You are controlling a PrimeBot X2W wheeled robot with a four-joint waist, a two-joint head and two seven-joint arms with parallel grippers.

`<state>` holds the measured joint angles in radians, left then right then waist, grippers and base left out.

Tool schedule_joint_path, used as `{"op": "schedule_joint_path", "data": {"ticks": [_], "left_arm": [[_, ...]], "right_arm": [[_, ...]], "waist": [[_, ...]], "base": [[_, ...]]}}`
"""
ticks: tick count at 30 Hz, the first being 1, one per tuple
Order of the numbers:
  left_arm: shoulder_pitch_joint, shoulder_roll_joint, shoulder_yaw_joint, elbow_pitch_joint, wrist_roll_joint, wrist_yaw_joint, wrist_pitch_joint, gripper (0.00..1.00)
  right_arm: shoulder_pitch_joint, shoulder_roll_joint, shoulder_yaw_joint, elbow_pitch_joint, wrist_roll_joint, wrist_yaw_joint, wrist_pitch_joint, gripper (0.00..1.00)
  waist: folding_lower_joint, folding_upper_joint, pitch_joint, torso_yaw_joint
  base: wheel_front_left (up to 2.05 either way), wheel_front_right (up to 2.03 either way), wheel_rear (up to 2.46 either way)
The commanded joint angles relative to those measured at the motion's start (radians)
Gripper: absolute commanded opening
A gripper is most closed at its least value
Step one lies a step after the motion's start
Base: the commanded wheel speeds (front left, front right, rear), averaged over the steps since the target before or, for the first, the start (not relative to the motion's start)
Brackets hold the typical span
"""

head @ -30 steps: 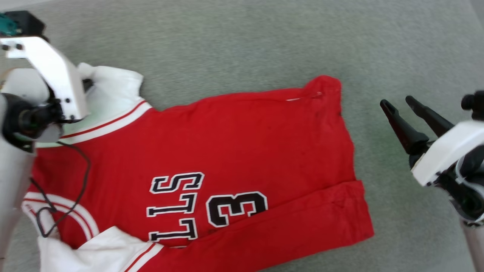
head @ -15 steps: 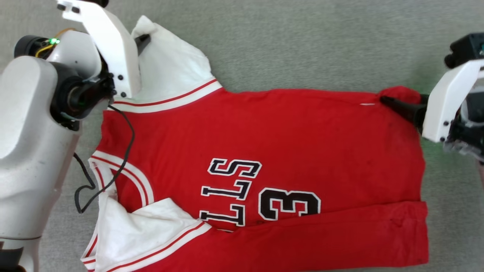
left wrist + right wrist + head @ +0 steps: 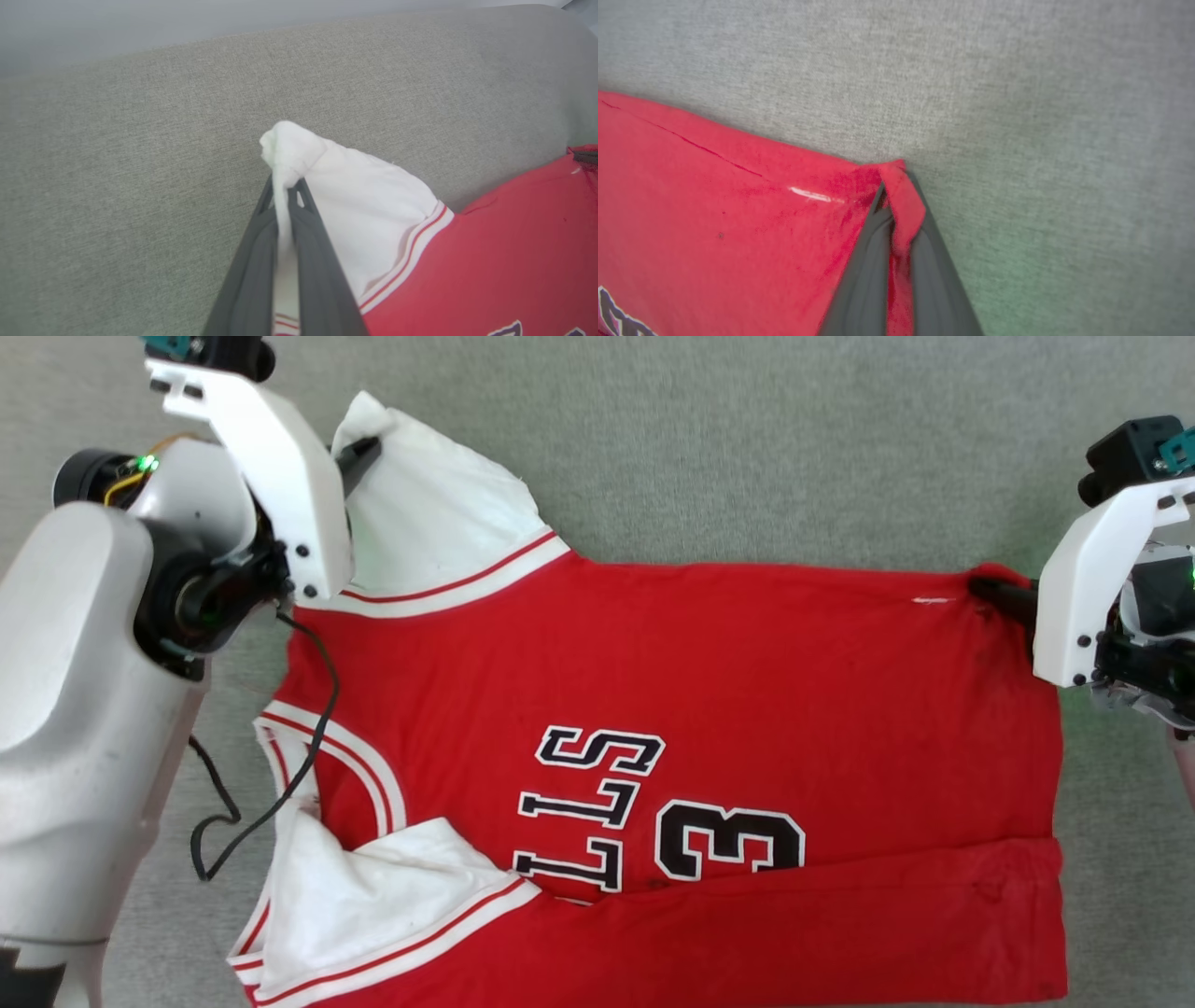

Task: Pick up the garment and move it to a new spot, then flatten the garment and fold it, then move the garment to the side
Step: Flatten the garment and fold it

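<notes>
A black cable (image 3: 313,709) from the left arm (image 3: 75,728) hangs across the collar end of the garment (image 3: 747,709), and that arm's white bracket (image 3: 280,476) covers part of the far white sleeve. The garment lies spread face up on a grey woven surface (image 3: 747,448), its near edge folded over below the number 3. The left gripper (image 3: 282,205) is pressed together on the sleeve's tip. The right gripper (image 3: 896,219) pinches the garment's far red hem corner. Past the sleeve, the left wrist view shows the surface rounding off against what may be a pale wall (image 3: 140,28).
</notes>
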<state>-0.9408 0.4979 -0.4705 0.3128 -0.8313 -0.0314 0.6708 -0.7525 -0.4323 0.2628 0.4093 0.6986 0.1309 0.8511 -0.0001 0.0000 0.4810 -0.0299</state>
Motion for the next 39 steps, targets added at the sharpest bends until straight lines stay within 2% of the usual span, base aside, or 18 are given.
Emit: {"op": "schedule_joint_path", "data": {"ticks": [1, 9, 13, 16, 22, 25, 26, 27, 28, 29, 32, 35, 39], "left_arm": [[0.025, 0.009, 0.014, -0.001, -0.005, 0.002, -0.019, 0.0], [0.222, 0.053, 0.062, -0.041, -0.049, 0.019, -0.106, 0.0], [0.423, 0.097, 0.105, -0.116, -0.084, 0.062, -0.154, 0.0], [0.555, 0.107, 0.121, -0.168, -0.11, 0.094, -0.174, 0.0], [0.8, 0.082, 0.147, -0.222, -0.173, 0.157, -0.215, 0.0], [0.892, 0.059, 0.147, -0.225, -0.202, 0.168, -0.236, 0.0], [0.913, 0.048, 0.143, -0.221, -0.209, 0.168, -0.243, 0.0], [0.93, 0.033, 0.139, -0.217, -0.215, 0.165, -0.251, 0.46], [0.946, 0.023, 0.132, -0.21, -0.219, 0.159, -0.256, 0.8], [0.957, 0.015, 0.129, -0.203, -0.215, 0.156, -0.267, 1.0], [0.965, -0.016, 0.114, -0.191, -0.193, 0.141, -0.321, 1.0], [0.947, -0.044, 0.121, -0.205, -0.148, 0.136, -0.425, 1.0], [0.93, -0.064, 0.123, -0.255, -0.078, 0.155, -0.528, 1.0]], "right_arm": [[0.026, -0.004, 0.009, -0.005, -0.009, 0.0, -0.033, 0.0], [0.139, -0.028, -0.043, -0.079, -0.034, 0.0, -0.112, 0.0], [0.281, -0.011, -0.088, -0.121, -0.053, -0.001, -0.119, 0.0], [0.375, 0.007, -0.113, -0.142, -0.063, -0.001, -0.121, 0.0], [0.545, 0.05, -0.157, -0.166, -0.076, -0.001, -0.142, 0.0], [0.619, 0.07, -0.177, -0.171, -0.085, -0.001, -0.169, 0.0], [0.639, 0.077, -0.18, -0.171, -0.087, -0.001, -0.184, 0.37], [0.658, 0.083, -0.186, -0.169, -0.089, -0.001, -0.2, 1.0], [0.676, 0.091, -0.185, -0.166, -0.088, -0.001, -0.213, 1.0], [0.689, 0.099, -0.187, -0.166, -0.085, -0.001, -0.228, 1.0], [0.735, 0.113, -0.2, -0.172, -0.077, -0.001, -0.273, 1.0], [0.769, 0.117, -0.222, -0.218, -0.067, -0.001, -0.31, 1.0], [0.806, 0.108, -0.265, -0.308, -0.07, -0.001, -0.312, 1.0]], "waist": [[0.0001, 0.0, -0.036, 0.004], [0.0001, 0.0, -0.19, 0.008], [0.0001, 0.0, -0.277, 0.003], [0.0001, 0.0, -0.317, 0.004], [0.0001, 0.0, -0.372, -0.001], [0.0001, 0.0, -0.383, -0.001], [0.0001, 0.0, -0.384, -0.001], [0.0001, 0.0, -0.386, -0.001], [0.0001, 0.0, -0.386, -0.001], [0.0001, 0.0, -0.39, -0.003], [0.0001, 0.0, -0.402, -0.003], [0.0001, 0.0, -0.412, -0.005], [0.0001, 0.0, -0.425, -0.011]], "base": [[0.0, 0.0, 0.0], [0.0, 0.0, 0.0], [0.0, 0.0, 0.0], [0.0, 0.0, 0.0], [0.0, 0.0, 0.0], [0.0, 0.0, 0.0], [0.0, 0.0, 0.0], [0.0, 0.0, 0.0], [0.0, 0.0, 0.0], [0.0, 0.0, 0.0], [0.0, 0.0, 0.0], [0.0, 0.0, 0.0], [0.0, 0.0, 0.0]]}}
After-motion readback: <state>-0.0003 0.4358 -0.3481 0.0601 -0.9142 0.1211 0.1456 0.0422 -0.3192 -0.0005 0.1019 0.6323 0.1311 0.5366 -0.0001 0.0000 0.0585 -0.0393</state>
